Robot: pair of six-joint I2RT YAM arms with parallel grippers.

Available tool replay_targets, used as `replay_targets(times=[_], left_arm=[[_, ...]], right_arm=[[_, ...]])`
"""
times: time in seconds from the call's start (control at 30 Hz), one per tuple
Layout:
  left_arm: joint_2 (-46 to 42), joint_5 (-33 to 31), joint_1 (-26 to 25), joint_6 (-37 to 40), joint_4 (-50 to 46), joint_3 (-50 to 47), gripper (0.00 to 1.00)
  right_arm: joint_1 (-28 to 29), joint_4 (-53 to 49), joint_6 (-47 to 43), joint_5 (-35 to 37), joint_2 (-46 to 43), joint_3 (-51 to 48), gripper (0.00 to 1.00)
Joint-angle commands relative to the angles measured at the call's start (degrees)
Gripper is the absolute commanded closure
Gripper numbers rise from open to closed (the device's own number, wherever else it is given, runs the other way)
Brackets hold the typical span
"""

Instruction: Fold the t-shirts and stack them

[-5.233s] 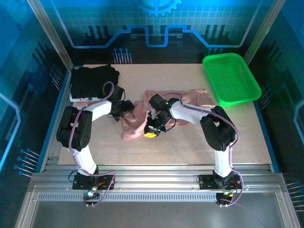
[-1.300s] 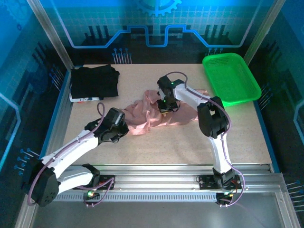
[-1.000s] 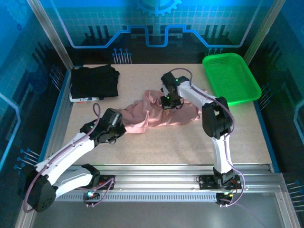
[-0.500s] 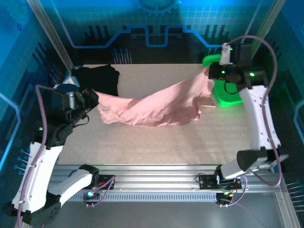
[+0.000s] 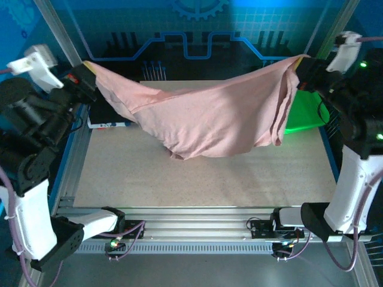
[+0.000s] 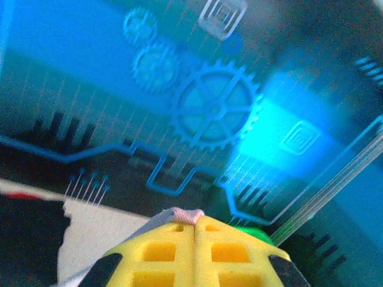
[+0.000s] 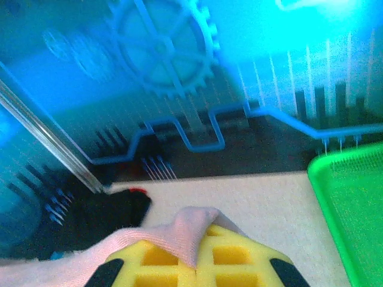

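Black shirt (image 7: 99,224) sits folded at 10 o'clock; pink shirt (image 5: 209,113) hangs unfolded and unstacked, pinched by left gripper (image 6: 195,222) and right gripper (image 7: 199,248).

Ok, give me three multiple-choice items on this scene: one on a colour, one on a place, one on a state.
1. The basket is: A red; B green; C white.
2. The pink t-shirt is: A inside the basket; B lying flat and folded; C hanging in the air between the two grippers.
3. The right gripper is: A open and empty; B shut on the pink t-shirt; C shut on the basket's rim.

Key: 1 B, its plastic is bright green. 2 C, the left gripper and the right gripper hold its ends high and its middle sags between them. 3 B, pink cloth is pinched in its closed jaws.
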Motion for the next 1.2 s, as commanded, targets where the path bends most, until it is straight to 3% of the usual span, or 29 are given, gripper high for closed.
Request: replay_targets(times=[0.0, 0.2, 0.6, 0.97, 1.17], left_arm=[[2.2, 1.7, 0.3, 5.4, 3.9, 7.2, 1.00], [6.1, 4.2, 0.3, 8.9, 6.0, 15.1, 1.00], [4.7, 5.0, 0.3, 12.7, 11.8, 17.9, 1.00], [6.0, 6.6, 0.2, 16.0, 14.4, 21.7, 1.00], [11.6, 6.2, 0.2, 19.4, 14.9, 25.7, 1.00]], right_arm=[[-2.1, -1.5, 3.7, -3.9, -0.3, 7.7, 1.00], [-3.7, -0.7, 5.9, -8.7, -0.8, 7.8, 1.00], [-4.6, 2.0, 8.5, -26.6, -5.5, 2.9, 1.00], [-4.7, 3.4, 12.8, -31.1, -8.4, 2.8, 1.00], [-4.7, 3.3, 13.3, -31.0, -8.9, -1.4, 1.00]])
